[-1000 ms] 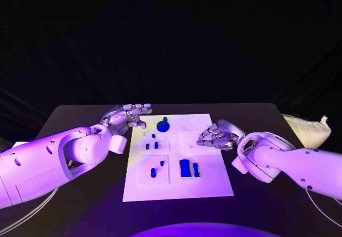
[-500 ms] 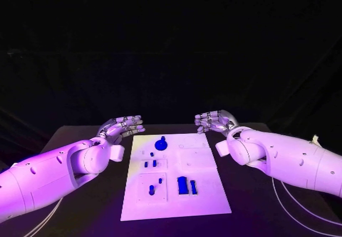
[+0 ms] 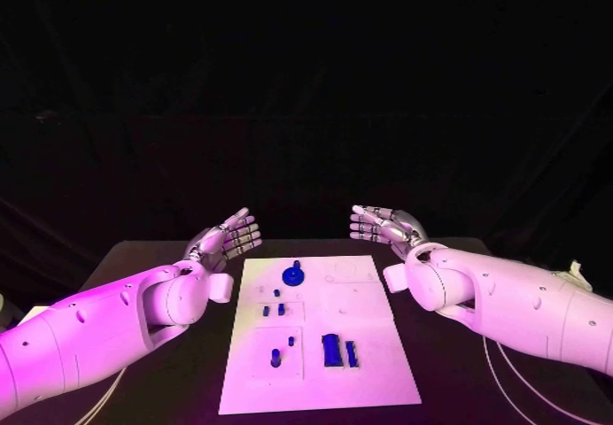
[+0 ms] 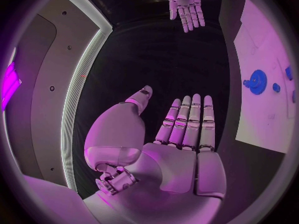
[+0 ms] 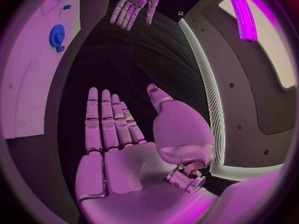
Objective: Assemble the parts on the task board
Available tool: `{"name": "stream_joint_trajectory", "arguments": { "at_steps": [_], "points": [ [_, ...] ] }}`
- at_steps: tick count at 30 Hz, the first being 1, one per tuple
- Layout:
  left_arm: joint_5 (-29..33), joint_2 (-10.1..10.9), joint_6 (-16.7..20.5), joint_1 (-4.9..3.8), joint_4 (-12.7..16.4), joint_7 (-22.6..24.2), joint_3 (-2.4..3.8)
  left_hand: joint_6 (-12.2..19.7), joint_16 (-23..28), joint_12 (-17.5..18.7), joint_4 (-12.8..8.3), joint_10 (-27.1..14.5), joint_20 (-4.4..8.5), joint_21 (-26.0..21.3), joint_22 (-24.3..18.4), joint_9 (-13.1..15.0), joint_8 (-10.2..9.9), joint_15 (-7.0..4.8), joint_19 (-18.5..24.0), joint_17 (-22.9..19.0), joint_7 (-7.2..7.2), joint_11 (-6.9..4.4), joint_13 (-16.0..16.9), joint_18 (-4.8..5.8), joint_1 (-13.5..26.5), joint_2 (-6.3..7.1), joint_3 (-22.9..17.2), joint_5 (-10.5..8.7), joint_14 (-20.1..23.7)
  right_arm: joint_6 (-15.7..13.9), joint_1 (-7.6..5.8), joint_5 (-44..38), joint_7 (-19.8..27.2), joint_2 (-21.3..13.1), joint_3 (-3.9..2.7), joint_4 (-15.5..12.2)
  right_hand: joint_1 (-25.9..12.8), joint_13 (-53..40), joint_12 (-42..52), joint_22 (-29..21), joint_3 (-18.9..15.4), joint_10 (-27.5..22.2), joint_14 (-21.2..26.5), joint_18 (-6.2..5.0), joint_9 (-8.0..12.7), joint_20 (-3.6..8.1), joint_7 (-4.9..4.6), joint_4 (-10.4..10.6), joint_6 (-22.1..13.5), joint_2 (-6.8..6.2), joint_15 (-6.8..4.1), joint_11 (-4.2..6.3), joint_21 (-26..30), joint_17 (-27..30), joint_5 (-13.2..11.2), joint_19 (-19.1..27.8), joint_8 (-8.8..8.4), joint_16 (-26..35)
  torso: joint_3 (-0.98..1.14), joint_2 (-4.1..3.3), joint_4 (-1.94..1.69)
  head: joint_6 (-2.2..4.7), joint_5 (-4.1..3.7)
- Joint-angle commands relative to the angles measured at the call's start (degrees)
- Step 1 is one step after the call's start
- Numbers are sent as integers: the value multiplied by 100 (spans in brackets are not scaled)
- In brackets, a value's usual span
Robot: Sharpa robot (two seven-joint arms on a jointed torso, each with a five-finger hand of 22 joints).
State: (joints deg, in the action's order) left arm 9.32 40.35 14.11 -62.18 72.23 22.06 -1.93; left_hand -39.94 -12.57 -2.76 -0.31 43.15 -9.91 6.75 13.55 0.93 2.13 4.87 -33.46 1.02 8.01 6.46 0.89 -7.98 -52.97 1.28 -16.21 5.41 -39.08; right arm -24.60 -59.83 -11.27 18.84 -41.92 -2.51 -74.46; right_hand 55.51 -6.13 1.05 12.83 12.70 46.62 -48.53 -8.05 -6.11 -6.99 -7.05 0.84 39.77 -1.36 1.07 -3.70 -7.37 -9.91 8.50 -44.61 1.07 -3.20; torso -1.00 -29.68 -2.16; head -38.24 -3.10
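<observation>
The white task board (image 3: 320, 372) lies in the middle of the black table. Several blue parts sit on it: a round gear with a peg (image 3: 294, 274) at the far end, small pegs (image 3: 274, 310) in the middle, and two upright blocks (image 3: 340, 351) nearer me. My left hand (image 3: 228, 237) is raised above the table's far left, fingers straight and apart, holding nothing. My right hand (image 3: 386, 225) is raised at the far right, also flat and empty. The left wrist view shows the flat left palm (image 4: 181, 149), the gear (image 4: 256, 81) and the right hand (image 4: 186, 4). The right wrist view shows the flat right palm (image 5: 118, 149), the gear (image 5: 57, 37) and the left hand (image 5: 133, 5).
A pale bag-like object (image 3: 578, 274) lies at the table's right edge. The black table (image 3: 473, 390) stretches on both sides of the board. Behind the table hangs a dark backdrop.
Both hands have moved away from the board area, with fingers uncurling to flat. The camera has tilted up, so the board sits lower in the picture.
</observation>
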Motion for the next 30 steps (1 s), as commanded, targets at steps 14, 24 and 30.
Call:
{"name": "stream_joint_trajectory", "arguments": {
  "at_steps": [14,24,30],
  "points": [
    [-825,376,2642,175,1545,686,169,2445,772,276,31,-2642,991,-675,-830,-93,-213,-487,2050,-102,-801,-646,-89,798,3243,-128,992,-541,2393,-1934,-33,1116,1086,-275,248,-1533,-3404,613,-105,-787,-776,-2861,2979,805,611,699,705,-84,-2439,136,-107,370,737,991,-850,2737,-107,320,100,-150,216,387,310],
    [-932,434,3001,202,1772,774,193,2977,1257,276,31,-3214,991,-675,-1355,-93,-213,-487,2487,-102,-801,-646,-89,798,3943,-128,1196,-541,2911,-1952,-33,1127,1096,-278,251,-1549,-4134,613,-105,-1283,-1270,-3476,3618,805,611,699,705,-84,-2965,136,-107,370,737,991,-850,3325,-107,320,100,-150,216,387,310],
    [-932,434,3001,202,1772,774,193,3187,1257,276,31,-3441,991,-675,-1355,-93,-213,-487,2662,-102,-801,-646,-89,798,4218,-128,1621,-541,3116,-1952,-33,1127,1096,-278,251,-1549,-4424,613,-105,-1283,-1270,-3721,3875,805,611,699,705,-84,-3172,136,-107,370,737,991,-850,3562,-107,320,100,-150,216,387,310]
  ]
}}
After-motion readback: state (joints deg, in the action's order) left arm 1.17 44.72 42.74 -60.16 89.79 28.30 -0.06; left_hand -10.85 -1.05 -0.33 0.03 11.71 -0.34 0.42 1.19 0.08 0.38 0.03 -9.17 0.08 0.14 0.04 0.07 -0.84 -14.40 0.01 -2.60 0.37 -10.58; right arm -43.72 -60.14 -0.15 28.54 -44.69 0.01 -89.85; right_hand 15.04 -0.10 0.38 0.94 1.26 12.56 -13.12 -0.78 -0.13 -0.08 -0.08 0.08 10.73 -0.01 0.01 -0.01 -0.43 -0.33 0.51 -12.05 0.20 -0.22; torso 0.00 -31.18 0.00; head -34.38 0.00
